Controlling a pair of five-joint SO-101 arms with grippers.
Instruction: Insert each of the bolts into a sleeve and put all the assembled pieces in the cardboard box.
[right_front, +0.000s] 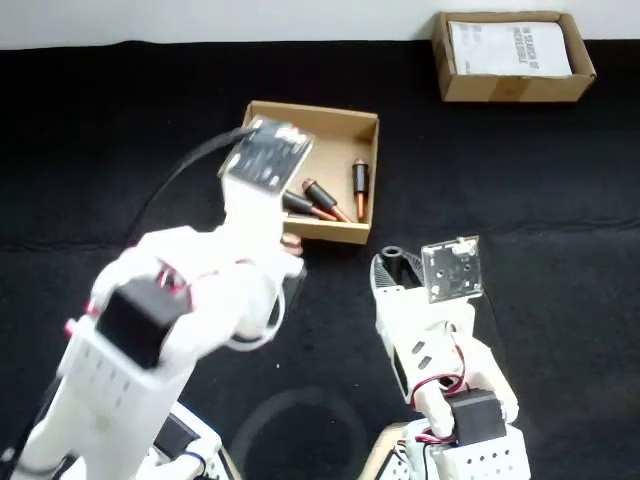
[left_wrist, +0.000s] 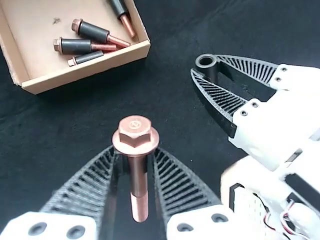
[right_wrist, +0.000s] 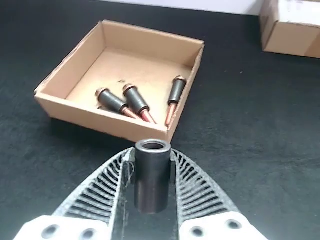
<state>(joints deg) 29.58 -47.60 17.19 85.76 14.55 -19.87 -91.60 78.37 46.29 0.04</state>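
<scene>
On the black-covered counter, the left pincer is clenched on a copper bolt; the hex head sticks out past the fingertips and the threaded shank runs back between the ribbed fingers; seen from the high view, the bolt's head lies just outside the near wall of the box, over the cloth and not inside it; it is held clear of the cloth. The box stands open toward the middle of the counter, and the left wrist view shows four assembled pieces lying on its floor, dark sleeves on copper bolts, gathered toward its right side, one of them apart along the right wall. To the right of the box's near right corner, the right pincer grips a dark sleeve at its fingertips, with the open bore facing out beyond the tips; the sleeve is near the box but outside it, and apart from the held bolt. At the far right corner of the counter sits a second box, well apart from the rest, with a printed sheet inside.
</scene>
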